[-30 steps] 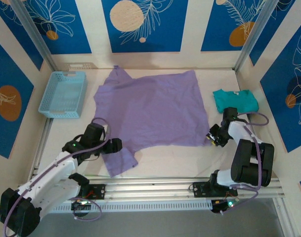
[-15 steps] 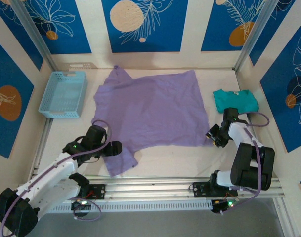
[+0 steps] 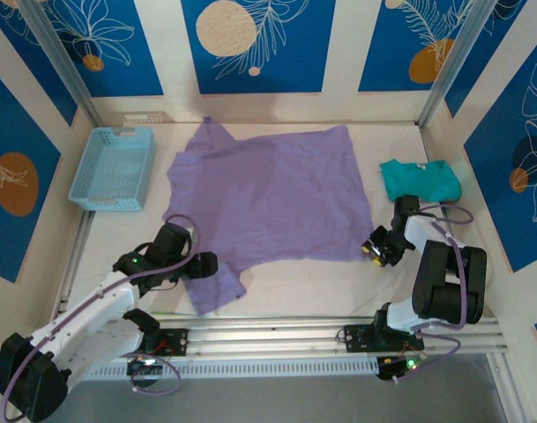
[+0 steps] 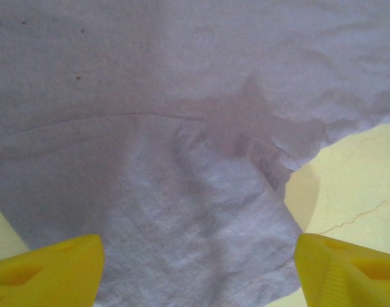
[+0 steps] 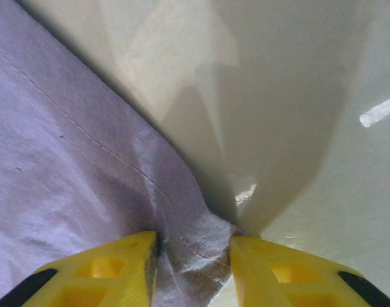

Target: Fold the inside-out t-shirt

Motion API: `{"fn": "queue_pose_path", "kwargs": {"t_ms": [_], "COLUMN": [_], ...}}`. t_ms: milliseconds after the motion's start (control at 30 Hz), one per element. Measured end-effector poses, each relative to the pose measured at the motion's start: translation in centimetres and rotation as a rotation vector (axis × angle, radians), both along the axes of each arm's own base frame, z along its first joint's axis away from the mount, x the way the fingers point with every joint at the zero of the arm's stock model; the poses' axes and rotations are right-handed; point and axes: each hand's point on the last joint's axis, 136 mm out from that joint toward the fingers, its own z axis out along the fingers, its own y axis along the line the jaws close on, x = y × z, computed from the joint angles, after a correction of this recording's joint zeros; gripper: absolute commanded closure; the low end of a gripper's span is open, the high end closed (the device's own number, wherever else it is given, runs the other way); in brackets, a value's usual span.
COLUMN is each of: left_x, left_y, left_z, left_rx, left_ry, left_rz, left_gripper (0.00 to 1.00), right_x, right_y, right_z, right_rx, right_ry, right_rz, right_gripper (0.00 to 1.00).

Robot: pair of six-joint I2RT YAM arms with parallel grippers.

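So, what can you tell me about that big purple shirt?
The purple shirt is a plain lavender short-sleeved tee of thin, soft, wrinkled cloth, spread nearly flat across the middle of the table. One sleeve points toward the near edge, under the open left claw. A stitched hem runs along its edge. Its near right corner is bunched between the yellow fingers of the right claw.

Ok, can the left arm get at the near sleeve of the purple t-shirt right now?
Probably yes. The left gripper is open right at the sleeve of the purple t-shirt, the fabric lying flat ahead of its fingers with nothing on top of it.
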Motion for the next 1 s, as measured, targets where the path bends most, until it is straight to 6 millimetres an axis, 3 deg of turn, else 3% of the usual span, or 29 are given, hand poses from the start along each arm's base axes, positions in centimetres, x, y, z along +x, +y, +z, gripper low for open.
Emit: {"fn": "queue_pose_path", "kwargs": {"t_ms": [200,367,667,1000], "left_x": [-0.5,-2.1,-6.8,-8.3], "left_y": [0.1,0.2,1.6,0.7], "left_z": [0.1,-0.6,-4.7,-7.0], "left_rx": [0.006,0.042,0.182,0.234], "left_ry": [0.002,0.027,0.168,0.278], "left_rz": [0.003,0.002,-0.005,-0.038], "left_gripper": [0.24,0.29,0.44,0.54], "right_x": [0.2,0.7,1.6,1.9], "right_y": [0.1,0.1,0.5,1.4], "right_z": [0.1,0.8,4.2,5.0], "right_rx": [0.006,-0.010,-0.058,-0.016], "right_ry": [-0.010,-0.052,-0.213,-0.275], "right_rz": [-0.001,0.032,0.116,0.148], "right_gripper": [0.84,0.93,0.98,0.98]}}
